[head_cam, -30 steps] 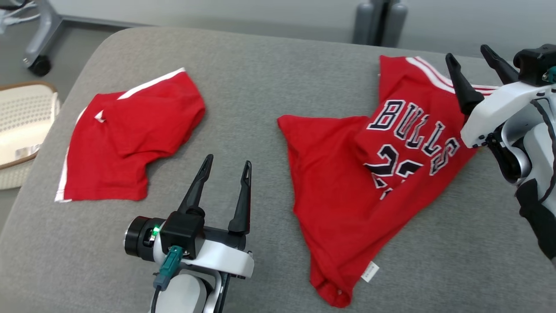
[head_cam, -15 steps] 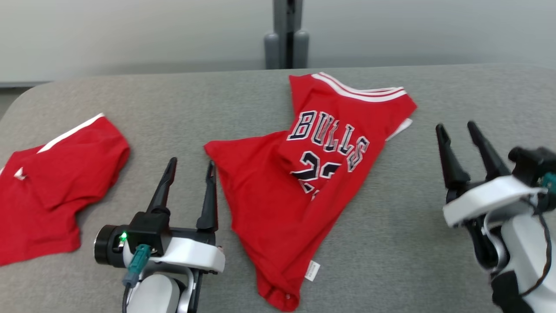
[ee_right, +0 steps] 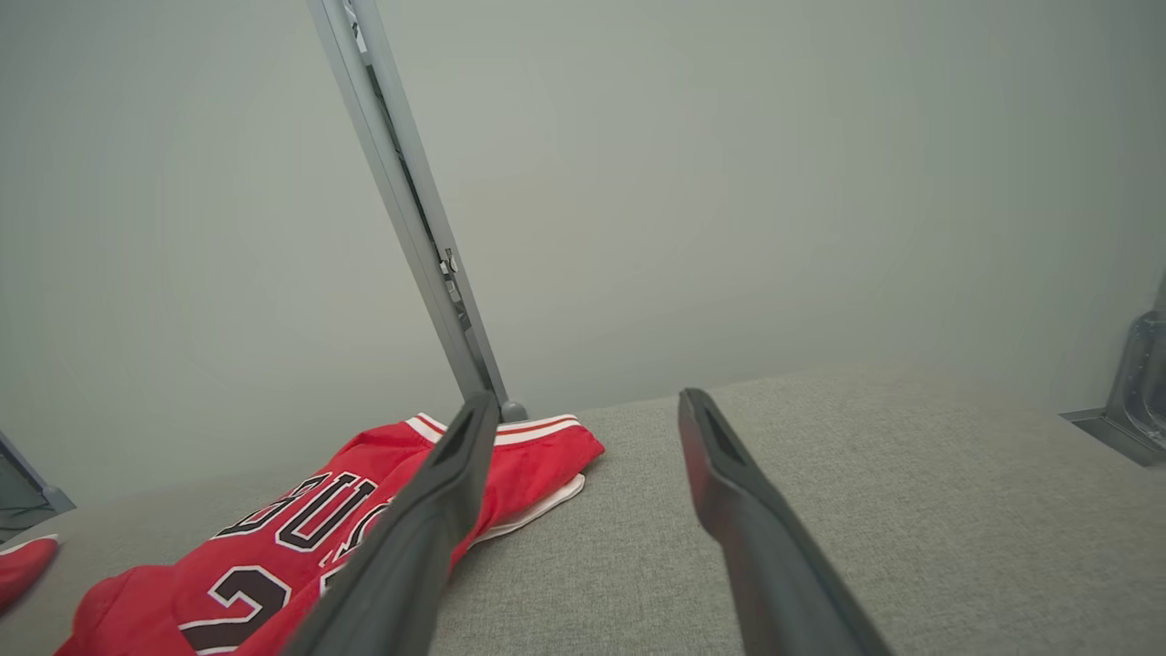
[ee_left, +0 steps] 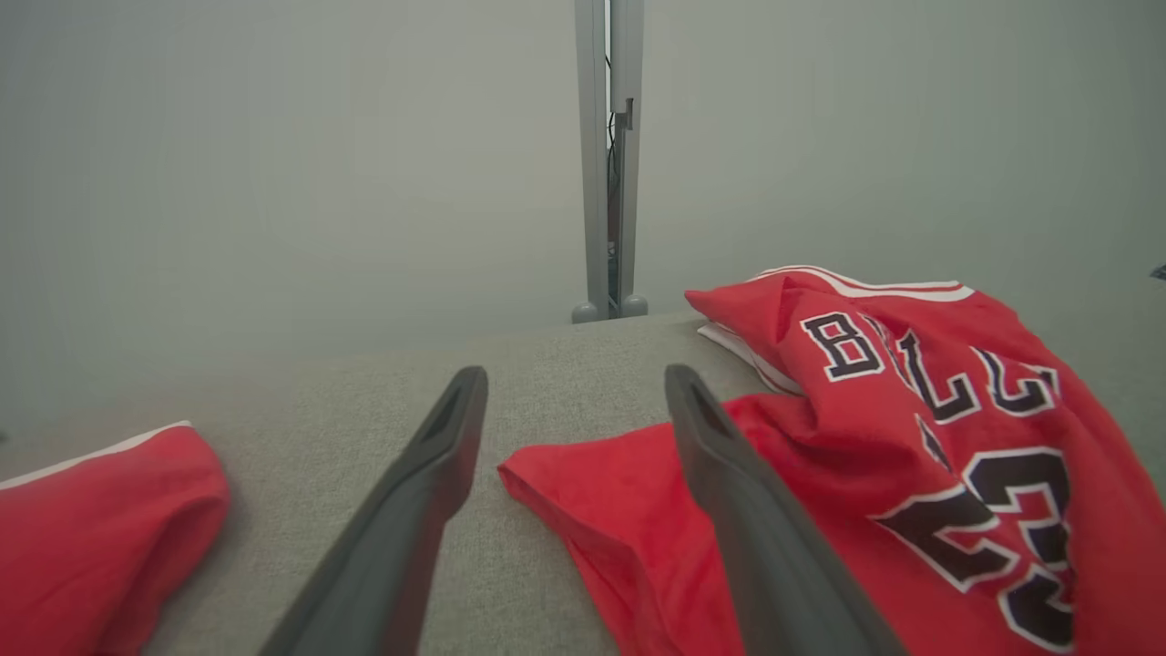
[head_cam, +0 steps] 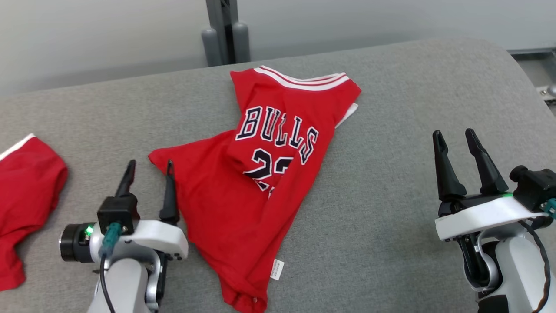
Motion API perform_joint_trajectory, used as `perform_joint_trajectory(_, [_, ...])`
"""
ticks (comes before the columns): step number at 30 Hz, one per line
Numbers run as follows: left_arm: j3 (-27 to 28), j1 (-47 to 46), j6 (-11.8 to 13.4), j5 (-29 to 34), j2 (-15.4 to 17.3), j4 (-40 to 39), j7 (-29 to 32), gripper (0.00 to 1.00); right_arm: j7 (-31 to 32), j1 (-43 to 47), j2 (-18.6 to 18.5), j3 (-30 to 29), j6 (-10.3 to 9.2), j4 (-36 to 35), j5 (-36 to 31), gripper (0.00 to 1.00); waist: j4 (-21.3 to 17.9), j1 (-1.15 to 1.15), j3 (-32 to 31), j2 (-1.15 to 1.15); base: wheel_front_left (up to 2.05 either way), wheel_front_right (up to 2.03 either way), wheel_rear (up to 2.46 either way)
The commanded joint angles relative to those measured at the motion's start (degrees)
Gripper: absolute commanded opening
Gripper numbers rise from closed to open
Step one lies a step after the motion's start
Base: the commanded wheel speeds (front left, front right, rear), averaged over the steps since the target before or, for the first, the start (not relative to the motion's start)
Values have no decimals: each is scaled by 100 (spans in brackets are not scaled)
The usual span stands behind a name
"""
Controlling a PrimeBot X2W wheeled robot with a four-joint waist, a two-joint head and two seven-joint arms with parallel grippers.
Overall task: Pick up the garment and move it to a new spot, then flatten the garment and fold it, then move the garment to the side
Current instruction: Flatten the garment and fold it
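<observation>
Grey cushion: jersey lies just beside left hand.

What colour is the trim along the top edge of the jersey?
White with a thin red stripe, on the red jersey; the head view shows it best.

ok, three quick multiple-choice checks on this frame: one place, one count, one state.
1. The Bulls jersey lies:
A) between the left jaws and right jaws
B) left of the left jaws
C) right of the right jaws

2. Red garments on the grey fabric surface:
A) one
B) two
C) three

3. The left jaws are:
A) shut on the jersey
B) open, empty
C) shut, empty

Answers:
1 A, the head view shows it between them.
2 B, the jersey plus red shorts.
3 B, they stand wide apart, gripping nothing.
</observation>
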Motion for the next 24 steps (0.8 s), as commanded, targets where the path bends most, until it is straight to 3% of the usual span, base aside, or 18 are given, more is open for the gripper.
perform_joint_trajectory(1, [50,-233,27,29,65,241,60,100,29,131,34,-46,1,-62,-44,100,-148,0,159,0,0,0,0])
perform_joint_trajectory(9, [127,-1134,166,44,351,1509,954,100,22,197,195,-74,1,-247,-73,100,-438,0,509,0,0,0,0])
perform_joint_trajectory(16, [131,-1523,72,-64,524,2065,1522,98,-37,155,266,-63,1,-262,-84,100,-539,0,707,0,0,0,0])
perform_joint_trajectory(17, [141,-1583,31,-85,551,2101,1552,35,-43,141,274,-61,1,-260,-86,100,-545,0,735,0,0,0,0])
perform_joint_trajectory(18, [145,-1642,-29,-104,570,2108,1530,0,-57,128,280,-61,1,-254,-89,100,-551,0,760,0,0,0,0])
perform_joint_trajectory(24, [188,-1999,7,-68,776,1936,1280,0,-85,68,307,-43,1,-226,-101,100,-569,0,877,0,0,0,0])
